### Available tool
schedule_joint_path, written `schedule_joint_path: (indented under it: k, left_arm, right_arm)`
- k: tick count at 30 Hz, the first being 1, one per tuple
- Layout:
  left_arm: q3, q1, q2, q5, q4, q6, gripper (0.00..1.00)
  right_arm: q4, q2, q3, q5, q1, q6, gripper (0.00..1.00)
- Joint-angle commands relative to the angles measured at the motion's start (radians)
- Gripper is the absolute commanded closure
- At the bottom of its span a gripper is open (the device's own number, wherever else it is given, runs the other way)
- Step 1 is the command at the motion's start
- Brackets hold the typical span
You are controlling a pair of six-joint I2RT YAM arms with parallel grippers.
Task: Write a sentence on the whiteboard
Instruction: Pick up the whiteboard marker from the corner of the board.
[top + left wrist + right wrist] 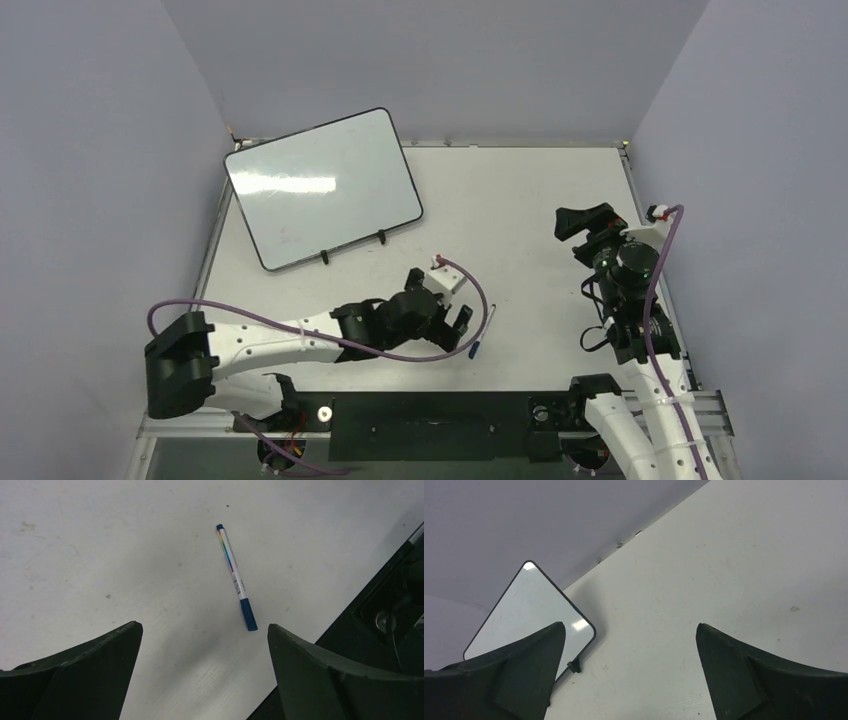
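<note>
While both arms sit apart from it, the whiteboard (322, 188) stands on its 2 black feet at the far-left corner of the table (530, 190), skewed to the table edge. Face reads glossy white with a glare streak. Right wrist view catches it too (531, 612), off to the left.

Marker (481, 332) lies flat on the table, nearer the arm bases than the whiteboard and off to its right, well apart from it. Blue cap, white barrel with a coloured stripe (236, 575).

Left gripper (452, 328) hangs between the whiteboard's feet and the marker, just beside the marker. Its jaws are spread wide with nothing in them (205, 630).

Right gripper (578, 222) is well right of the whiteboard, about level with its feet and pointing toward it. Its jaws are also spread wide, nothing held (629, 627).
</note>
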Motion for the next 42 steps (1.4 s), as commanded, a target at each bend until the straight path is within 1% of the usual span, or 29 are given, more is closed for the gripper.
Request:
schedule_joint_path:
  k: [1, 5, 12, 17, 20, 26, 29, 35, 36, 37, 38, 39, 40, 41, 42]
  left_arm:
    - [0.01, -0.092, 0.113, -0.038, 0.17, -0.101, 0.06]
    - [0.056, -0.147, 0.215, -0.074, 0.183, -0.126, 0.08]
    - [0.094, -0.166, 0.331, -0.069, 0.209, -0.152, 0.15]
    - [0.122, -0.172, 0.409, -0.079, 0.223, -0.171, 0.2]
    - [0.138, -0.173, 0.448, -0.081, 0.231, -0.181, 0.23]
    - [0.17, -0.173, 0.524, -0.089, 0.215, -0.196, 0.27]
    - [0.171, -0.172, 0.546, -0.093, 0.214, -0.199, 0.34]
    - [0.187, -0.17, 0.583, -0.109, 0.197, -0.198, 0.36]
    - [0.188, -0.171, 0.59, -0.107, 0.197, -0.197, 0.39]
    - [0.192, -0.17, 0.595, -0.104, 0.194, -0.196, 0.47]
    - [0.195, -0.17, 0.6, -0.103, 0.19, -0.197, 0.54]
    - [0.198, -0.171, 0.604, -0.101, 0.185, -0.199, 0.69]
    - [0.197, -0.171, 0.605, -0.1, 0.183, -0.2, 0.77]
    - [0.194, -0.172, 0.606, -0.097, 0.18, -0.201, 0.93]
    - [0.194, -0.172, 0.606, -0.097, 0.178, -0.203, 1.0]
  right_arm:
    - [-0.066, -0.027, -0.014, 0.079, 0.004, 0.022, 0.0]
    - [-0.125, -0.029, 0.0, 0.111, 0.006, 0.014, 0.0]
    - [-0.245, -0.052, 0.039, 0.164, 0.006, -0.021, 0.0]
    - [-0.298, -0.068, 0.054, 0.185, 0.006, -0.041, 0.0]
    - [-0.315, -0.076, 0.057, 0.186, 0.004, -0.057, 0.0]
    - [-0.336, -0.086, 0.06, 0.181, 0.005, -0.074, 0.0]
    - [-0.349, -0.084, 0.064, 0.175, 0.005, -0.081, 0.0]
    - [-0.354, -0.074, 0.059, 0.156, 0.006, -0.086, 0.0]
    - [-0.355, -0.072, 0.061, 0.153, 0.006, -0.087, 0.0]
    - [-0.355, -0.072, 0.061, 0.153, 0.006, -0.089, 0.0]
    - [-0.356, -0.07, 0.063, 0.151, 0.004, -0.089, 0.0]
    - [-0.357, -0.069, 0.064, 0.15, 0.005, -0.089, 0.0]
    - [-0.359, -0.066, 0.065, 0.149, 0.006, -0.089, 0.0]
    - [-0.361, -0.066, 0.068, 0.145, 0.005, -0.09, 0.0]
    - [-0.362, -0.064, 0.069, 0.143, 0.005, -0.089, 0.0]
